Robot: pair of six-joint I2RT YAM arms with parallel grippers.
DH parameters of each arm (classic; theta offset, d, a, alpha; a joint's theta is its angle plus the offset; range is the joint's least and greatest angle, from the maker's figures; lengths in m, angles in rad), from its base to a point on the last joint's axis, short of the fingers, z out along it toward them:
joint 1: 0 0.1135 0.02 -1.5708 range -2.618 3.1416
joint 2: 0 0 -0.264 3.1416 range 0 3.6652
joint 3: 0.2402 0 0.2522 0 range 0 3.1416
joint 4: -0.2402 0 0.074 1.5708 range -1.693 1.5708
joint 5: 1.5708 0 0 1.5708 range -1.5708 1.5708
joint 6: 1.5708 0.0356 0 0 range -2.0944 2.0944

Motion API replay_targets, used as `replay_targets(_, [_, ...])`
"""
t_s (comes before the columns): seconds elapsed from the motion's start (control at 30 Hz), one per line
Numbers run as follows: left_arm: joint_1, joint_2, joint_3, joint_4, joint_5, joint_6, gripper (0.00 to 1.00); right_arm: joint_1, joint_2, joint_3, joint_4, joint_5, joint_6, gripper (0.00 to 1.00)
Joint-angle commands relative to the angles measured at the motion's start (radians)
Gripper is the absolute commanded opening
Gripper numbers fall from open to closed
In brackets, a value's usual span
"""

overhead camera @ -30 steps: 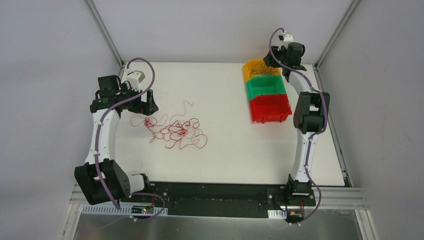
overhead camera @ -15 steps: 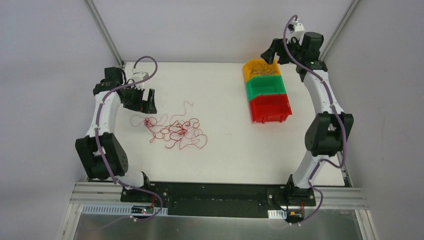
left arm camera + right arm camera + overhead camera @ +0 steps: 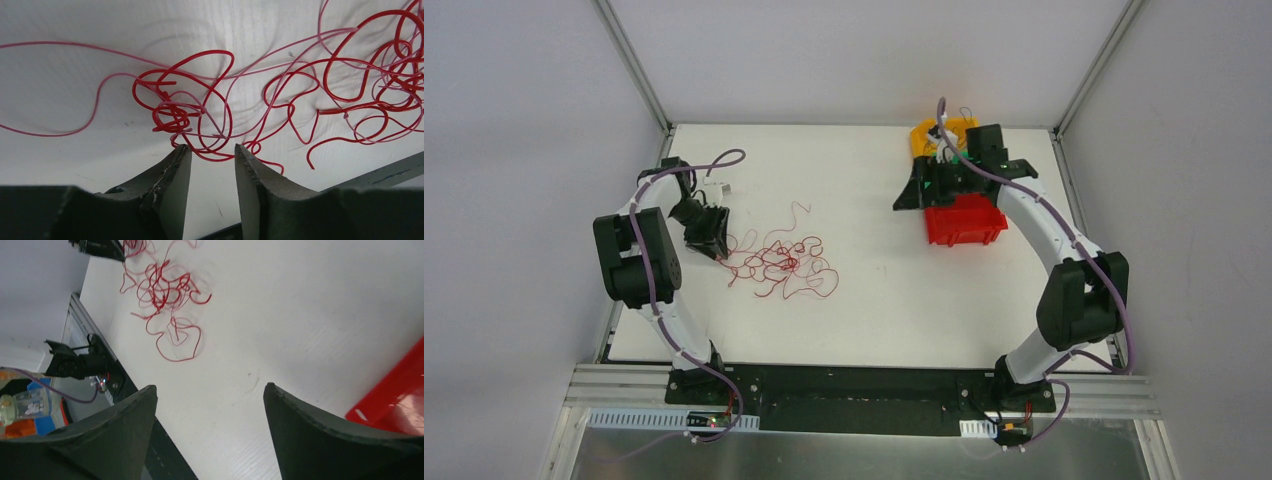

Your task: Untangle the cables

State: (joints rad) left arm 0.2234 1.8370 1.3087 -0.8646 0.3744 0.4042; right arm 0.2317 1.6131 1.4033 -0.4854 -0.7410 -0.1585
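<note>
Where the table (image 3: pixel 874 330) meets the black base rail (image 3: pixel 854 385), a broad strip of bare white surface runs between the two arm mounts. Further in, left of centre, the cables (image 3: pixel 776 262) lie in one loose red tangle. Its nearest loops are well clear of the near edge, and its left fringe reaches toward the table's left edge.

The left gripper (image 3: pixel 719 248) sits low at that left fringe. In the left wrist view its fingers (image 3: pixel 180 172) stand partly apart with a clear gap and nothing pinched. A red loop curves across just beyond the tips, below a tight knot (image 3: pixel 172 114); whether the tips touch the loop I cannot tell.

Right of the tangle, a wide bare stretch runs to the bins. The right gripper (image 3: pixel 911 192) hangs over that stretch, just left of the red bin (image 3: pixel 969 222), with its jaws spread wide and empty. Its wrist view looks back across bare table to the cables.

Behind the red bin the right arm covers most of what follows, and the yellow bin (image 3: pixel 924 130) shows at the far edge. One thin strand (image 3: pixel 799 212) strays from the tangle toward the back, ending well short of the far edge.
</note>
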Motion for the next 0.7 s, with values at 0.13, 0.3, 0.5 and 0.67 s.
replay_targets(0.13, [-0.004,-0.100,-0.067,0.045,0.025,-0.047,0.21,0.141,-0.048,-0.033,0.078,-0.029,0.088,0.65])
replay_targets(0.3, [0.030,-0.147,-0.085,0.093,-0.066,-0.117,0.61,0.161,-0.025,0.003,0.075,-0.041,0.106,0.65])
replay_targets(0.5, [0.060,-0.201,-0.144,0.162,-0.007,-0.199,0.60,0.162,-0.041,-0.011,0.070,-0.036,0.095,0.65])
replay_targets(0.67, [0.062,-0.082,-0.160,0.194,-0.017,-0.253,0.47,0.162,-0.045,-0.014,0.066,-0.035,0.099,0.65])
